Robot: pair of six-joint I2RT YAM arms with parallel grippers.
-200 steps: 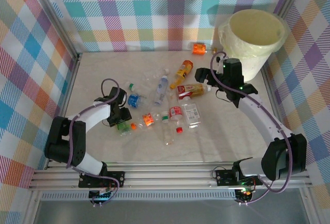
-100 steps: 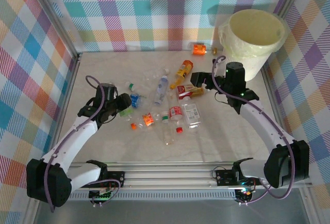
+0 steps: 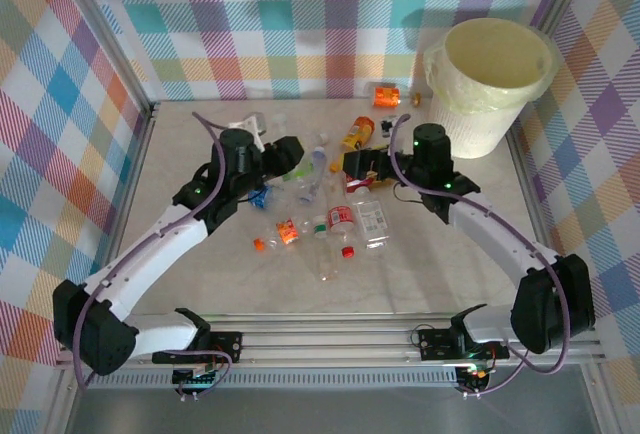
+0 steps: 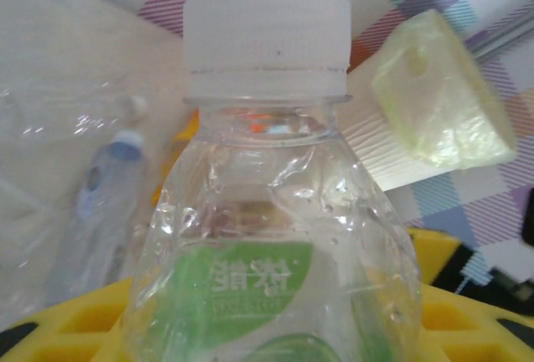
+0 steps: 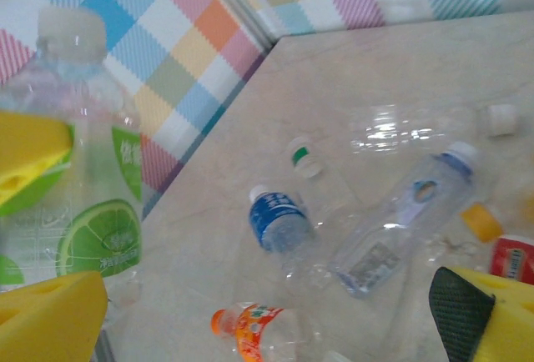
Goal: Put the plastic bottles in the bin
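Aloft, bottle in left gripper; bare table along near edge.

The left pincer is closed on a clear bottle, left of the bench's centre. The right pincer stands wide apart over a red-labelled bottle. Other bottles lie scattered nearer, between the arms. An orange bottle lies just beyond the right pincer. The bin stands in the far right corner, with a small orange bottle to its left.
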